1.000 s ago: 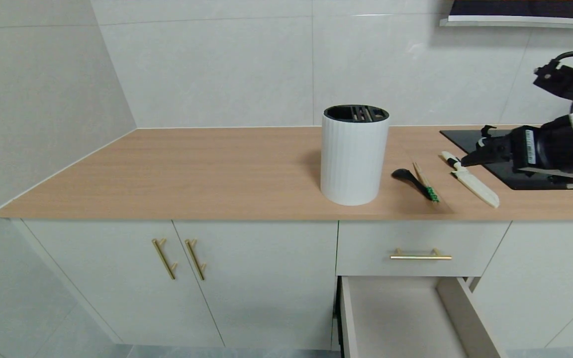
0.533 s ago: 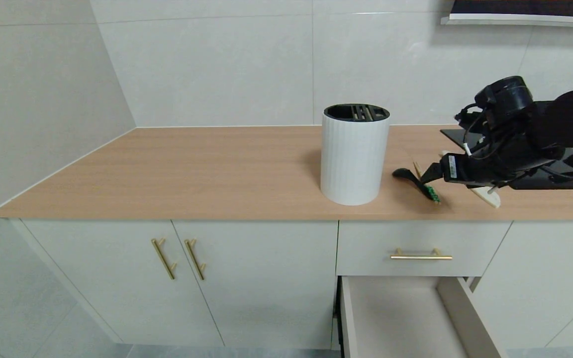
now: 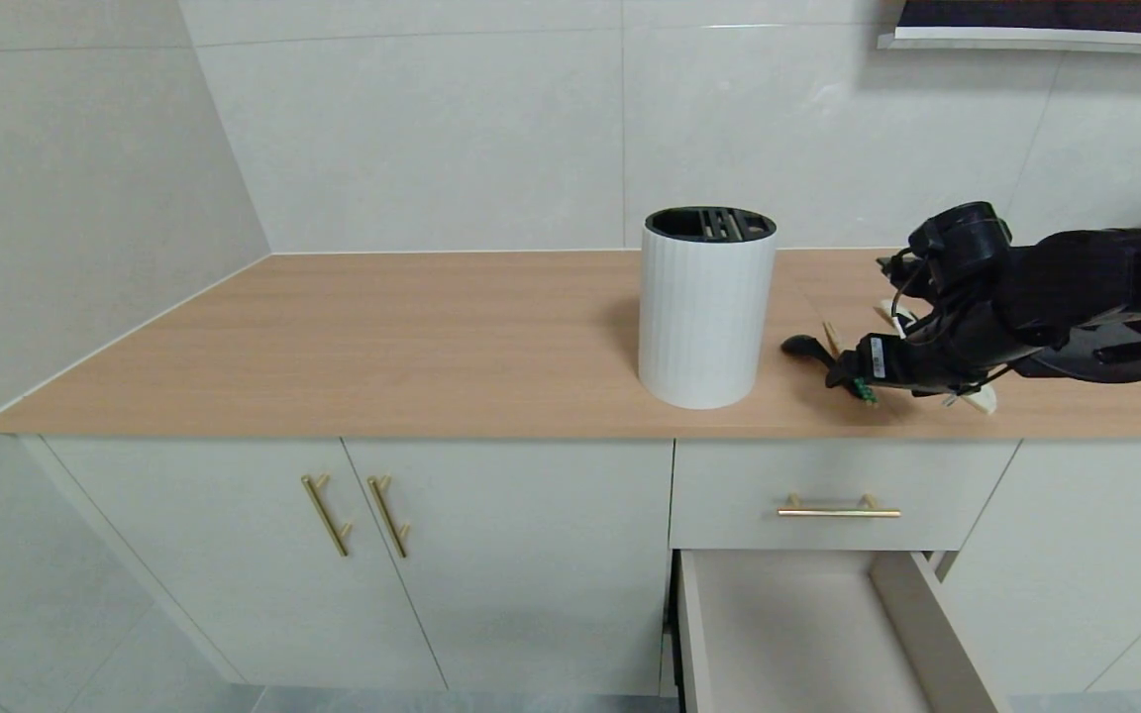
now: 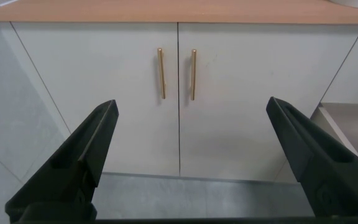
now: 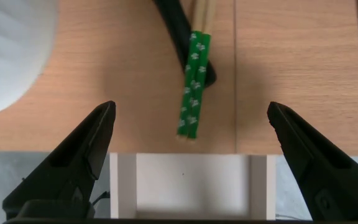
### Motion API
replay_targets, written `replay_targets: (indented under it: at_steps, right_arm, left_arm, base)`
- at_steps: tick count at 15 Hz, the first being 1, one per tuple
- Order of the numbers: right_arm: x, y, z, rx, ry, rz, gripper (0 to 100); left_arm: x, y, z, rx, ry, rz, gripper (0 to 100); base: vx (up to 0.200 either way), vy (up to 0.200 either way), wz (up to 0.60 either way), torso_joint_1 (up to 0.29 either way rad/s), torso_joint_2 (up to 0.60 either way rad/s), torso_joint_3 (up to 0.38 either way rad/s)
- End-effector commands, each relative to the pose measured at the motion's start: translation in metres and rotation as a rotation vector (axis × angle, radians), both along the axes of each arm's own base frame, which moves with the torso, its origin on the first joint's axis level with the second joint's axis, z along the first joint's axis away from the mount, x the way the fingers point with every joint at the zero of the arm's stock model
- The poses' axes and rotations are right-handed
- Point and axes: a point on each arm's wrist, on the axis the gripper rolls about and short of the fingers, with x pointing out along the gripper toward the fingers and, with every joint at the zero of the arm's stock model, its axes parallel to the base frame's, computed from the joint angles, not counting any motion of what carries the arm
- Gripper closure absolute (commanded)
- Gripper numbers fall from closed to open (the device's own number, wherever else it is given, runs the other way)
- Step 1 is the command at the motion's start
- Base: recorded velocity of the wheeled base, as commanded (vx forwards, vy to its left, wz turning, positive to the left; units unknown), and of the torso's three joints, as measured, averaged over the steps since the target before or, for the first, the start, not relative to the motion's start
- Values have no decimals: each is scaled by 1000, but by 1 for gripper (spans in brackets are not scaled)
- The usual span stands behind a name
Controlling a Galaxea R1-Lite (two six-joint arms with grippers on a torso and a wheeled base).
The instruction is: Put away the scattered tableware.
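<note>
Right pincer (image 5: 189,109): fingers apart, low over green ends of chopsticks (image 5: 194,81) | chopsticks: flat on table (image 3: 382,337) near its front edge, lying against black spoon (image 3: 806,347), between white holder (image 3: 704,317) and white knife (image 3: 979,399) | left pincer (image 4: 191,102): fingers apart, facing cupboard doors (image 4: 229,124) | drawer (image 3: 798,634): open below table.

Free counter (image 5: 272,74) either side of chopsticks (image 5: 194,93), black spoon (image 5: 174,31) touching them, white holder (image 3: 706,317) near on their left.
</note>
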Motion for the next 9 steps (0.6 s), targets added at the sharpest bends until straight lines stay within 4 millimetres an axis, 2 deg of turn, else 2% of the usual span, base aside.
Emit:
replay_targets:
  at_steps: [1, 9]
  right_arm:
    - [4, -2, -3, 1, 1, -7, 0]
    - [10, 0, -13, -2, 16, -9, 0]
  left_arm:
    - [0, 0, 0, 0, 0, 0, 0]
    - [0, 0, 0, 0, 0, 0, 0]
  base:
    - [0, 0, 0, 0, 0, 0]
    - [0, 0, 0, 0, 0, 0]
